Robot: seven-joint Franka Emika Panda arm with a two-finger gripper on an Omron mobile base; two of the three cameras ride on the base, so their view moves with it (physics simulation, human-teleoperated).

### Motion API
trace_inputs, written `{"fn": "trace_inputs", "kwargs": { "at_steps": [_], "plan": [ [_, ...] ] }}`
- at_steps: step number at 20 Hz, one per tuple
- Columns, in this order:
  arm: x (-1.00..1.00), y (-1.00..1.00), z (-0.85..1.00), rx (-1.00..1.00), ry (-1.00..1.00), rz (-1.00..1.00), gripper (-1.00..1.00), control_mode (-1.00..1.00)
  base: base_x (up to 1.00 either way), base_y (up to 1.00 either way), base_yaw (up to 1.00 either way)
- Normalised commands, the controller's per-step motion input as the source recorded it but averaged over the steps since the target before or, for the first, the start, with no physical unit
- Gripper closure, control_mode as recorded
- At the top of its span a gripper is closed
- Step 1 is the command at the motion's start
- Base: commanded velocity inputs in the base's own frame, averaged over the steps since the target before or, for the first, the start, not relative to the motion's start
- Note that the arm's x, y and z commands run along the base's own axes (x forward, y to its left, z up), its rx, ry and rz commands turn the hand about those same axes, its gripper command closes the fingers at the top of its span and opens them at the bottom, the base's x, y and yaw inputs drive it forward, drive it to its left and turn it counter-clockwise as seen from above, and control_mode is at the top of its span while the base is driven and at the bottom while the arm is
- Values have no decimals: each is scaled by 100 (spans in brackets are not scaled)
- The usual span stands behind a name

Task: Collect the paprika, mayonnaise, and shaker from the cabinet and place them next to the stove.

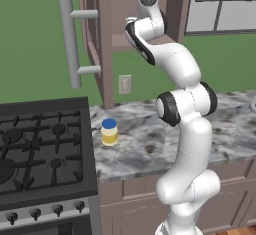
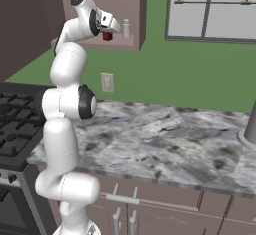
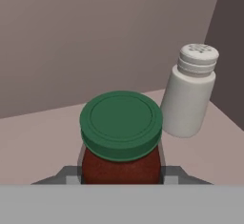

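Paprika jar [image 3: 121, 144], dark red with green cap, sits between the fingers of gripper [image 3: 121, 173], on cabinet shelf [image 3: 43, 142]; fingers close against both sides, seemingly gripping. Shaker [image 3: 189, 94] just beside it on the shelf, tilted in hand view. Mayonnaise jar [image 1: 109, 131] upright on counter [image 1: 145, 144], near stove [image 1: 42, 149].

1. A green wall [image 2: 200, 74] runs behind the grey marbled desk [image 2: 165, 139].
2. A white wall outlet [image 1: 125, 84] sits above the desk's back edge.
3. A window [image 2: 210, 9] fills the upper right corner.
4. Brown base drawers [image 2: 165, 204] lie under the desk's front edge.
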Motion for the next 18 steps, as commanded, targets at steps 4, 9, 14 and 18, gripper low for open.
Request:
{"fn": "trace_inputs", "kwargs": {
  "at_steps": [4, 9, 14, 18],
  "plan": [
    [0, 0, -9, 0, 0, 0, 100, -100, 0, 0, 0],
    [0, 0, -10, 0, 0, 1, 100, -100, 0, 0, 0],
    [-7, -1, -16, 0, 0, 4, 100, -100, 0, 0, 0],
    [-41, -12, -21, 0, 0, 11, 100, -100, 0, 0, 0]
  ]
}}
